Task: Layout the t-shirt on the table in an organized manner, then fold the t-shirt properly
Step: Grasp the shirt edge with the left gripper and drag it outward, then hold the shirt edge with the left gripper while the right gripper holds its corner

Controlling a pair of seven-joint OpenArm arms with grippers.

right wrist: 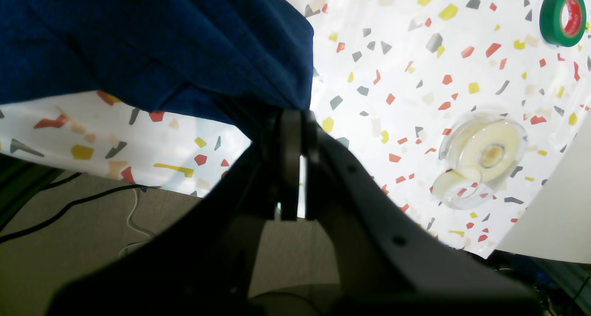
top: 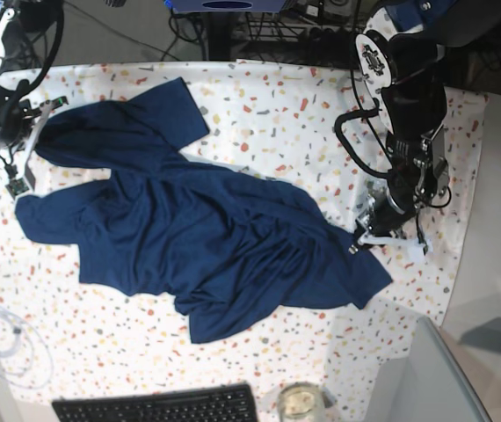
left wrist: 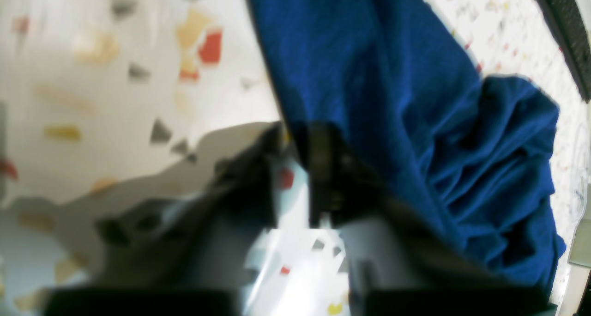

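The dark navy t-shirt (top: 198, 233) lies rumpled and spread across the speckled table (top: 277, 114). My right gripper (right wrist: 295, 117) is shut on a fold of the t-shirt (right wrist: 161, 43) near the table's edge; in the base view it sits at the shirt's far left end (top: 35, 132). My left gripper (left wrist: 291, 133) is blurred in its wrist view, with its tips closing at the edge of the t-shirt (left wrist: 392, 99). In the base view the left gripper (top: 362, 237) stands at the shirt's right corner.
A clear tape dispenser (right wrist: 482, 156) and a green tape roll (right wrist: 563, 15) lie on the table near my right gripper. A black keyboard (top: 158, 406) and a small jar (top: 299, 403) sit at the front edge. A coiled clear cable (top: 4, 338) lies front left.
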